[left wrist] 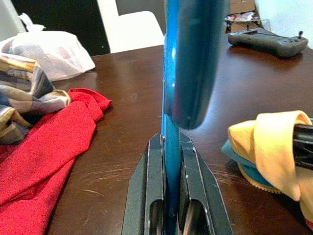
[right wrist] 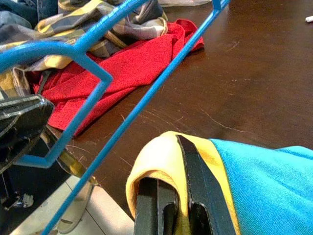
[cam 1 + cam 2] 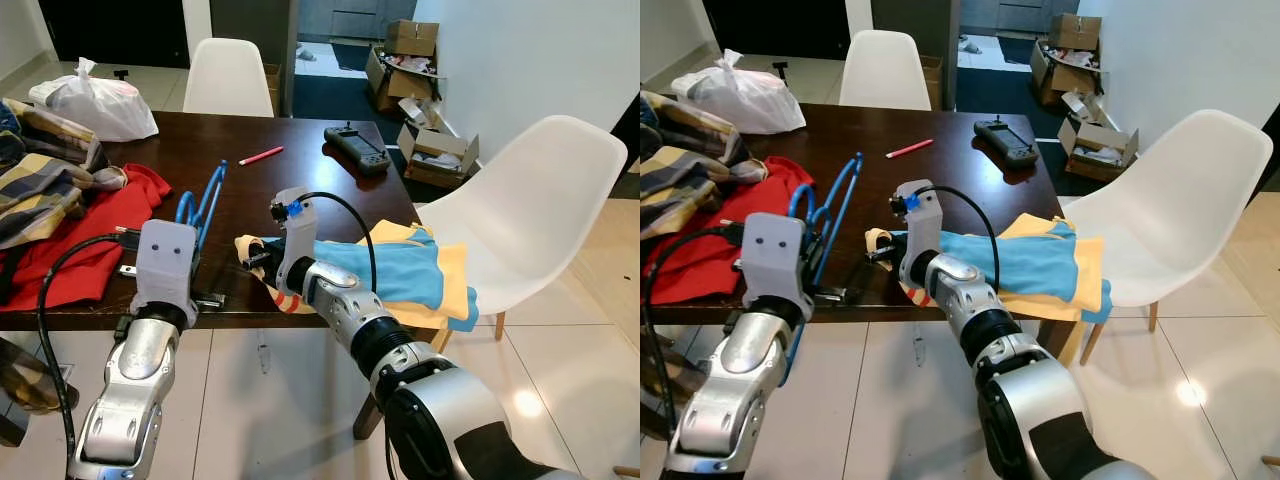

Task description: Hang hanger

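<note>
At table [image 3: 300, 150] edge | left gripper [image 1: 171, 196] clamps blue hanger [image 3: 205, 205], long axis pointing away | right gripper [image 2: 171, 196] pinches yellow-blue shirt [image 3: 420, 270] just beside hanger

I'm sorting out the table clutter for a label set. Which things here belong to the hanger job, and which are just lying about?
In the job:
- blue hanger, clamped in the left gripper
- yellow and blue garment, its collar pinched by the right gripper

Lying about:
- red cloth
- plaid clothes
- white plastic bag
- red pen
- black controller
- white chairs
- cardboard boxes
</note>
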Motion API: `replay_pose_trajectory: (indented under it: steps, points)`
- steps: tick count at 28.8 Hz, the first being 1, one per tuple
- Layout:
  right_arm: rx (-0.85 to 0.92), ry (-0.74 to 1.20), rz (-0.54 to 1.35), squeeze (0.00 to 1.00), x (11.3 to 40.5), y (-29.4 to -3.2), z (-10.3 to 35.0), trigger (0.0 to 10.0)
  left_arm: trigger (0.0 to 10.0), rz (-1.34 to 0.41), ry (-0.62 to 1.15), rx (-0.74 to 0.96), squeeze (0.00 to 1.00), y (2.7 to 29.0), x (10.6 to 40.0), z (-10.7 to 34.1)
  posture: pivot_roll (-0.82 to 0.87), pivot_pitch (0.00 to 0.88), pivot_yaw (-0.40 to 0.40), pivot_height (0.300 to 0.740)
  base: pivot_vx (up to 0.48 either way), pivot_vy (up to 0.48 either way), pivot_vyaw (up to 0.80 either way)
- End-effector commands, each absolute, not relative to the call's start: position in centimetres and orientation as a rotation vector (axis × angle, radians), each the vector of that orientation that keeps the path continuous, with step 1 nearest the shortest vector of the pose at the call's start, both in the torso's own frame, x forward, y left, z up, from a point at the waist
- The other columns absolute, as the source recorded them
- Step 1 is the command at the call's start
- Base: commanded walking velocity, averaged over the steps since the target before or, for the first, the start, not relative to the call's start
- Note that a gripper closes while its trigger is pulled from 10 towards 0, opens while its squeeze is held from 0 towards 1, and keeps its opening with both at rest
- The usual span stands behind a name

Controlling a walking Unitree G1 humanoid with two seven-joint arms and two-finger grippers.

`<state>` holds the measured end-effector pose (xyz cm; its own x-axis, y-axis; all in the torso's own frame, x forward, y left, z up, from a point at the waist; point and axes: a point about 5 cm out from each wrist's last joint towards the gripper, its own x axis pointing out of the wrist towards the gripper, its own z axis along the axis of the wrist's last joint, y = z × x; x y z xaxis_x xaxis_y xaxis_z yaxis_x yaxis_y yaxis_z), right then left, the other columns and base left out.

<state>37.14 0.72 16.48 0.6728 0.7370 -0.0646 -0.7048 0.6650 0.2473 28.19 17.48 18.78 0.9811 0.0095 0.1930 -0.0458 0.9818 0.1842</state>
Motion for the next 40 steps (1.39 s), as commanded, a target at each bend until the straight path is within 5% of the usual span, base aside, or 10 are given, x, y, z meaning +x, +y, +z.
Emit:
replay_pose_trajectory:
  steps: [1,9,17,32,33,40]
  points:
    - [0.208,0.185,0.813,0.0,36.9,0.6,15.9,10.0,10.0,0.007,-0.203,0.2,0.0,17.1,28.3,18.9,0.1,0.075,-0.099,0.74,0.0,0.0,0.0]
    - [0.242,0.171,0.772,0.0,37.2,0.2,16.0,10.0,10.0,-0.121,-0.229,0.218,0.0,16.2,28.1,19.3,0.1,0.08,-0.098,0.74,0.0,0.0,0.0]
    - [0.252,0.192,0.681,0.0,37.8,-1.1,15.8,10.0,10.0,-0.067,-0.289,0.245,0.0,18.4,28.3,21.7,0.11,0.084,-0.099,0.74,0.0,0.0,0.0]
    - [0.205,0.262,0.627,0.01,37.5,-1.1,14.6,10.0,10.0,-0.099,-0.301,0.231,0.0,17.2,28.0,22.2,0.12,0.089,-0.102,0.74,0.0,0.0,0.0]
    - [0.218,0.263,0.625,1.0,37.6,-1.0,14.7,10.0,10.0,-0.105,-0.299,0.229,0.0,17.0,28.0,22.1,0.12,0.089,-0.104,0.74,0.0,0.0,0.0]
    - [0.237,0.26,0.642,1.0,37.5,-0.7,14.9,10.0,10.0,-0.113,-0.297,0.229,0.0,16.6,28.0,22.1,0.12,0.09,-0.105,0.74,0.0,0.0,0.0]
